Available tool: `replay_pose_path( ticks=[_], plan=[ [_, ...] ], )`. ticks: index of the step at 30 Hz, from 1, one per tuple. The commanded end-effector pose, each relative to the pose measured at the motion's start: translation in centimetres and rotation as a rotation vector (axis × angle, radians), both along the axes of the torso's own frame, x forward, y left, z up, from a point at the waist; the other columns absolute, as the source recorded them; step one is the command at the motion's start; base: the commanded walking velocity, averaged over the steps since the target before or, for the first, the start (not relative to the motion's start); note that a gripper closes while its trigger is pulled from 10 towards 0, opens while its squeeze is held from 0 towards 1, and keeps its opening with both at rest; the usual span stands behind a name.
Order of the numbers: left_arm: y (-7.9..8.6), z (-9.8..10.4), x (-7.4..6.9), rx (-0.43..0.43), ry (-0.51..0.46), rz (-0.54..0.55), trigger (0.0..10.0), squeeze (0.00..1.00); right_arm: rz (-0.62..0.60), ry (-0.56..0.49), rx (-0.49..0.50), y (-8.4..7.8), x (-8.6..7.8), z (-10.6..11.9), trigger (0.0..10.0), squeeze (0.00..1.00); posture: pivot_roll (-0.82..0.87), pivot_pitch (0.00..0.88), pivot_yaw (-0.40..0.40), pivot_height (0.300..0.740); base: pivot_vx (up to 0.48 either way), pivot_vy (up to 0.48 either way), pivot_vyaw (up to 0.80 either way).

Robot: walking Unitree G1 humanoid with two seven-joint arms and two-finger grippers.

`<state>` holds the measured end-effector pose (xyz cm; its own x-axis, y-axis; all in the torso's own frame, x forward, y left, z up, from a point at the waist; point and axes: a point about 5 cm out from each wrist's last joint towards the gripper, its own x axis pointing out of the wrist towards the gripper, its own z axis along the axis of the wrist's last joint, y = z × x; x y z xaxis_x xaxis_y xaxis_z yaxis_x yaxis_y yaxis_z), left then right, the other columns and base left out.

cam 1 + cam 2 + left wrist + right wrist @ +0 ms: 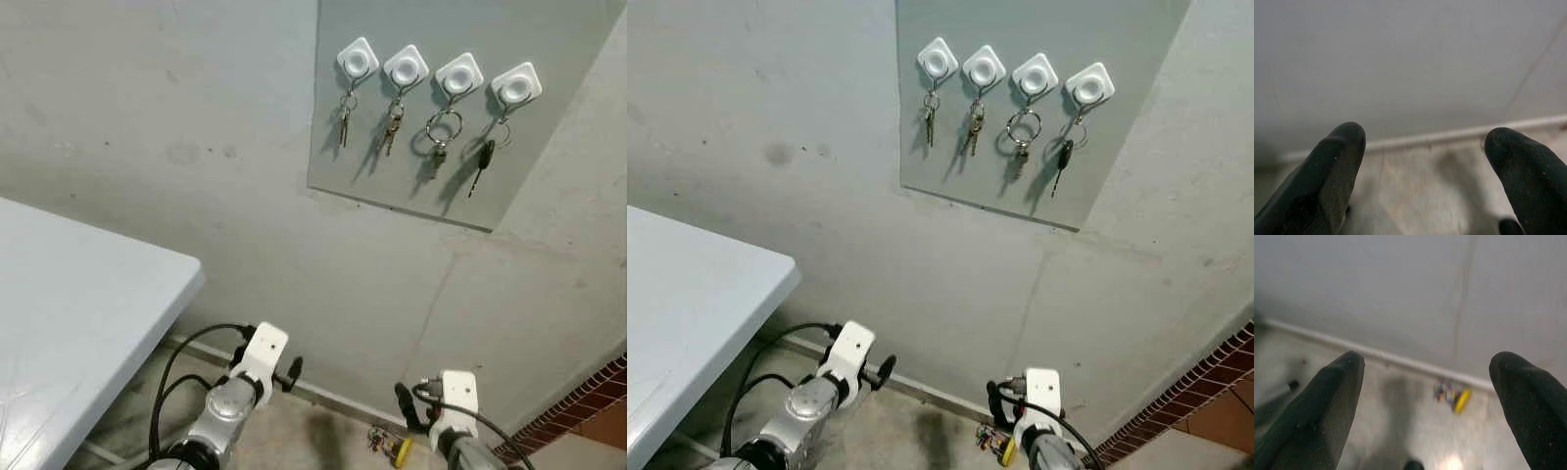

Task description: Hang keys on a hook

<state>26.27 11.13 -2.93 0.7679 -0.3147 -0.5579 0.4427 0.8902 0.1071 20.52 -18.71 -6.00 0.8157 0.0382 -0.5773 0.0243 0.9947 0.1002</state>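
Observation:
A grey panel (411,191) on the wall carries several white square hooks, from the leftmost hook (358,62) to the rightmost hook (515,86). Each has keys on it: a small bunch (344,122), a second bunch (392,127), a key on a large ring (441,142) and a black-headed key (482,164). Another key bunch with a yellow tag (1455,397) lies on the floor by the wall's foot. Low down, far below the hooks, my left gripper (1425,147) is open and empty. My right gripper (1427,377) is open too, above the floor keys.
A pale table (78,313) fills the left side, its corner near my left arm. A baseboard (323,394) runs along the wall's foot. Red brickwork (588,411) shows at the lower right. A black cable (181,357) loops from the left wrist.

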Motion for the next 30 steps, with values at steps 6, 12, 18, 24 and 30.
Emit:
replay_pose_path(
  ticks=[6,12,18,24,30],
  plan=[
    [1.7,-2.0,-2.0,-0.008,0.142,0.11,10.0,0.0,-0.046,0.141,-0.013,-0.4,-3.3,-2.0,10.0,1.0,-0.14,0.0,0.002,0.74,0.0,0.0,0.0],
    [3.3,-4.1,-5.1,-0.017,0.286,0.201,10.0,0.0,-0.063,0.295,-0.012,-0.3,-7.0,-3.8,10.0,1.0,-0.14,0.0,0.0,0.74,0.0,0.0,0.0],
    [4.1,-4.7,-6.2,-0.018,0.318,0.228,10.0,0.0,-0.068,0.353,-0.009,0.0,-8.5,-4.4,10.0,1.0,-0.14,0.0,0.004,0.74,0.0,0.0,0.0],
    [4.3,-4.9,-6.6,-0.011,0.332,0.223,10.0,0.0,-0.029,0.365,0.016,1.2,-8.5,-4.5,10.0,0.0,-0.15,0.0,0.015,0.74,0.0,0.0,0.0],
    [4.1,-4.9,-6.6,-0.012,0.332,0.208,10.0,0.0,-0.022,0.374,0.01,1.2,-8.3,-4.5,10.0,0.0,-0.15,0.0,0.014,0.74,0.0,0.0,0.0]
  ],
)
